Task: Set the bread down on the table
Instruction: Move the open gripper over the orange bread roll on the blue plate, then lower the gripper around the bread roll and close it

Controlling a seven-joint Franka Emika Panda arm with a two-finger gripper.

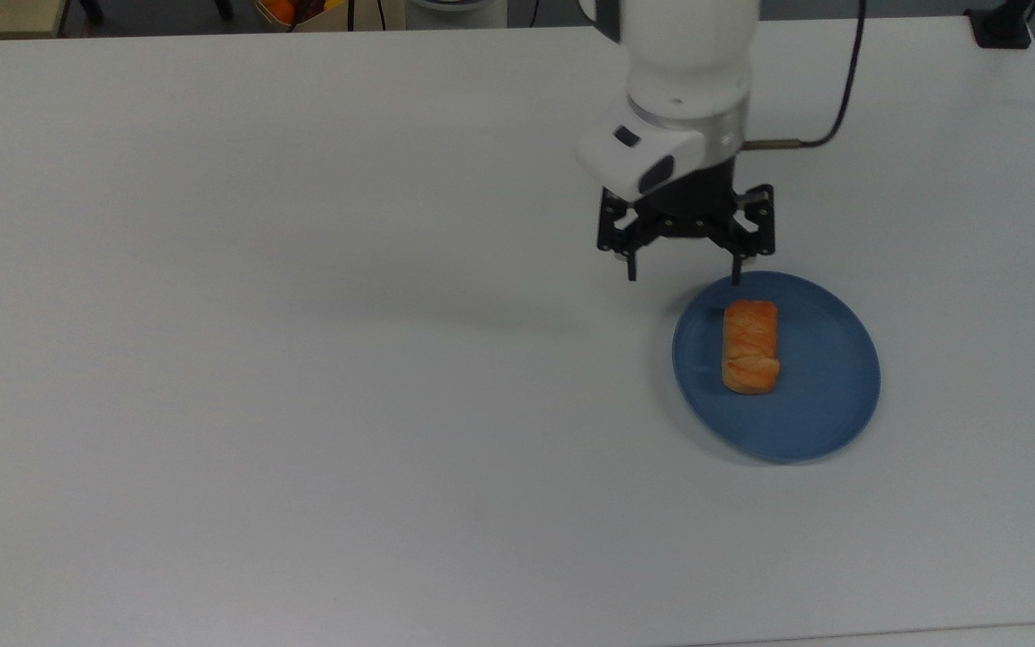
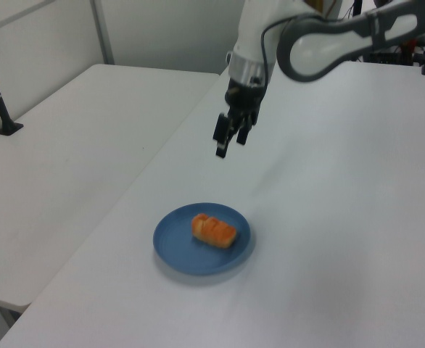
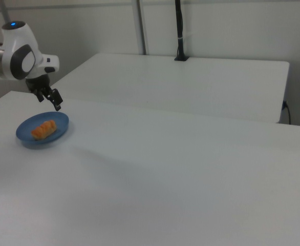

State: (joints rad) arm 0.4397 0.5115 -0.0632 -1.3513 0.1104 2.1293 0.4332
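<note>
Golden-orange and glossy, the bread lies on the blue plate, its long axis running top to bottom in the top view. The plate sits on the white table. Above the plate's upper-left rim hangs the gripper, fingers spread wide, gripping nothing, touching nothing.

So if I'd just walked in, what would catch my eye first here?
Probably the orange bread, glossy against its round blue plate toward the top view's right on the white table. Next, the white robot arm reaching in from the top view's upper edge, its black gripper open and hovering above the plate's upper-left rim, not touching the bread.
</note>
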